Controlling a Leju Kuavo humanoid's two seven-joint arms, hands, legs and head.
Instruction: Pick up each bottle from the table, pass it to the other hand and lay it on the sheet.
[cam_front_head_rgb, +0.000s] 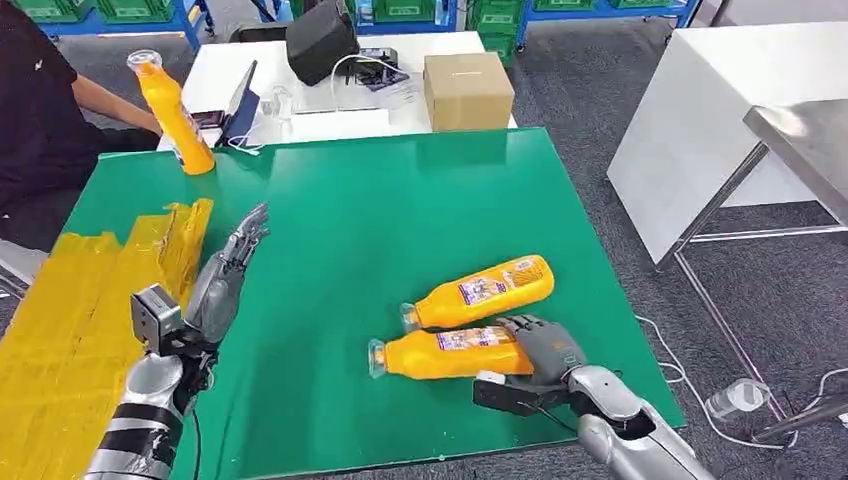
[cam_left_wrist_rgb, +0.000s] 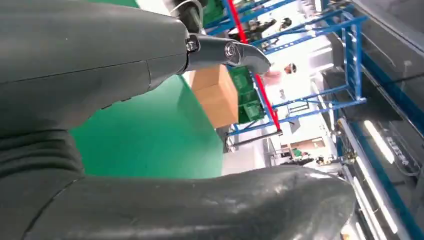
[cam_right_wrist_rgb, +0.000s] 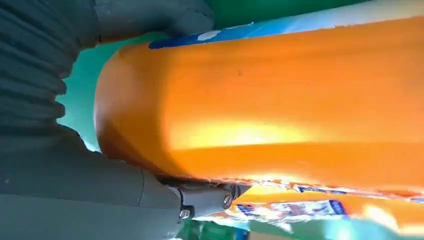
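A: I log the table top (cam_front_head_rgb: 380, 220) as plain green, no pattern.

B: And the bottles?

A: Near bottle (cam_front_head_rgb: 455, 353): orange, clear cap, label in blue, white and red. Far bottle (cam_front_head_rgb: 482, 290): same orange, same label colours. Upright bottle (cam_front_head_rgb: 175, 115): orange-yellow, clear cap.

B: The sheet?

A: I note the sheet (cam_front_head_rgb: 70, 330) as yellow, creased, unpatterned.

B: Hands?

A: Right hand (cam_front_head_rgb: 540, 345): dark grey, on a silver arm. Left hand (cam_front_head_rgb: 222, 275): grey with silver fingers.

B: Anything behind?

A: Box (cam_front_head_rgb: 467, 90): brown card. Desk (cam_front_head_rgb: 320, 95): white. Floor (cam_front_head_rgb: 620, 60): speckled grey. Crates (cam_front_head_rgb: 400, 10): green, on blue racking.
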